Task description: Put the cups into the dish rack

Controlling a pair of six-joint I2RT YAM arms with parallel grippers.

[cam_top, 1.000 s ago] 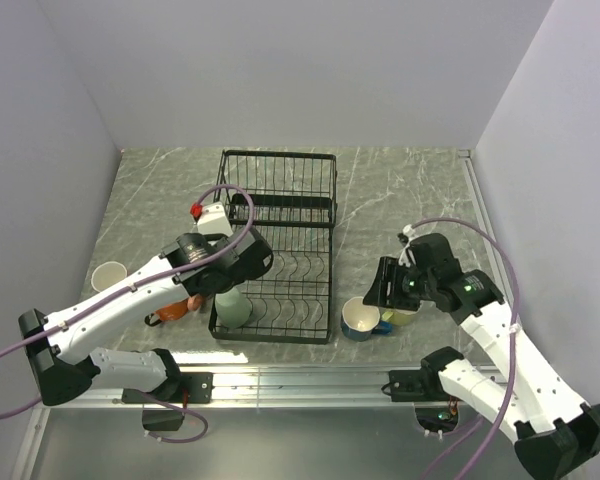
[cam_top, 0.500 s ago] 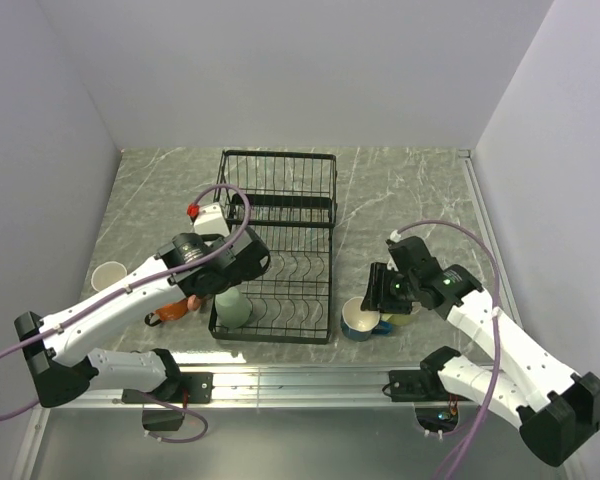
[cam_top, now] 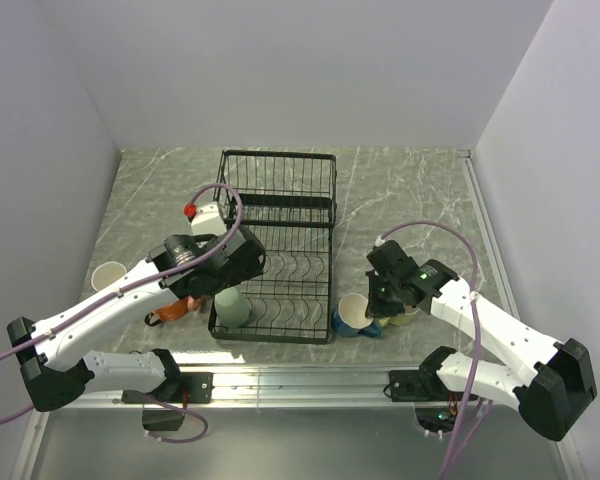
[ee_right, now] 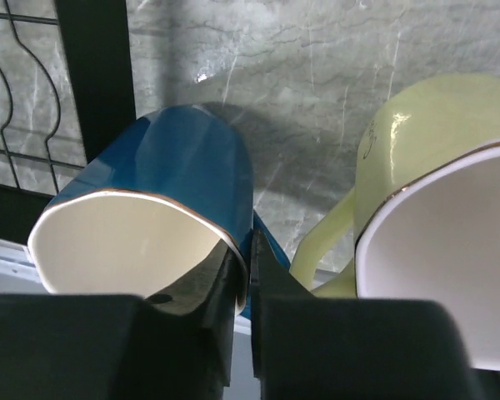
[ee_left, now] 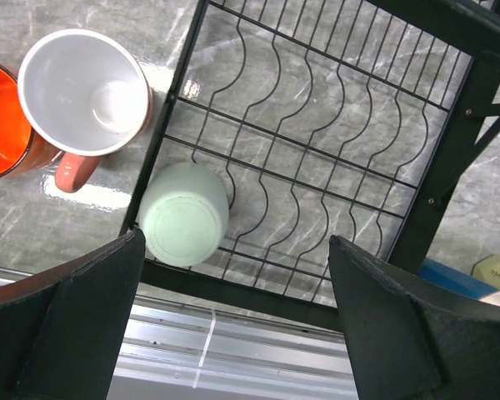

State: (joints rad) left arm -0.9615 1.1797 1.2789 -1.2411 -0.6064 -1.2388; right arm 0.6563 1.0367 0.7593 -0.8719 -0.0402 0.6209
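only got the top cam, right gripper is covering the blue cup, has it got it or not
Observer: Yes. In the right wrist view the right gripper is pinched shut on the blue cup at its rim, one finger inside and one outside.
Operator: is the yellow one caught too
Observer: No. The yellow-green cup sits beside it, outside the jaws, its handle turned toward the blue cup.
Operator: anything hidden under the left arm
Observer: A salmon cup stands upright on the table, just outside the left edge of the dish rack, beside the orange cup.
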